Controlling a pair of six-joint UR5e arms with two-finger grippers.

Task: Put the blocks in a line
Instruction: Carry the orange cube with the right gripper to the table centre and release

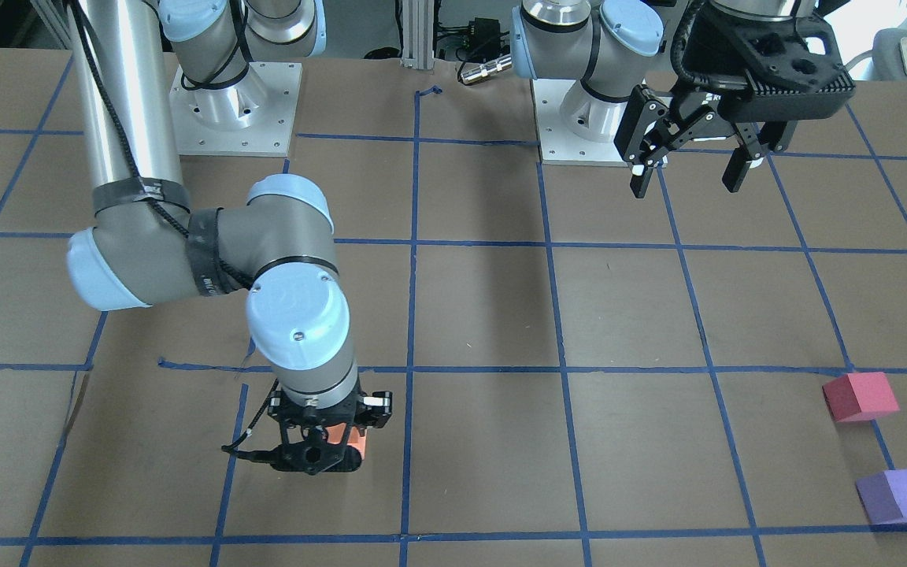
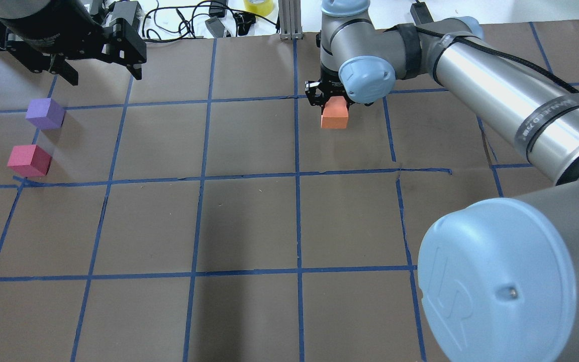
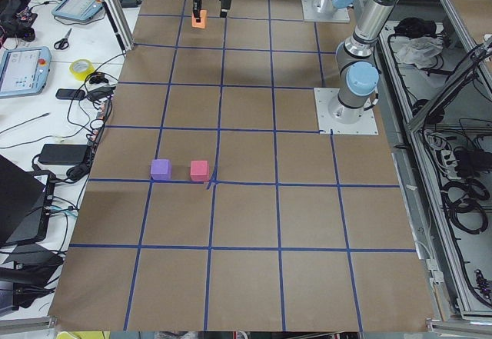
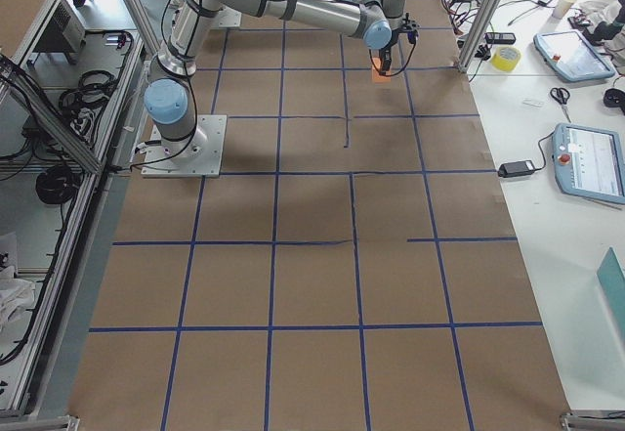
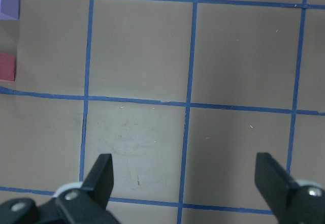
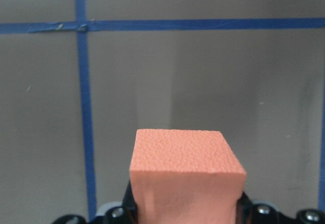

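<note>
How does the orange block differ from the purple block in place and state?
The orange block is held in the right gripper; the purple block lies free on the table, touched by no gripper. The orange block is up above the table, away from the other blocks; the purple block sits on the robot's left side, close to the pinkish-red block. Both are small matte cubes that look equal in size.

The silver-and-blue robot arm (image 4: 293, 6) stretches across the frame's top, its black right hand (image 4: 384, 63) down at upper centre, holding the small orange foam cube (image 4: 379, 73) above the brown blue-gridded worktop (image 4: 312, 284).
</note>
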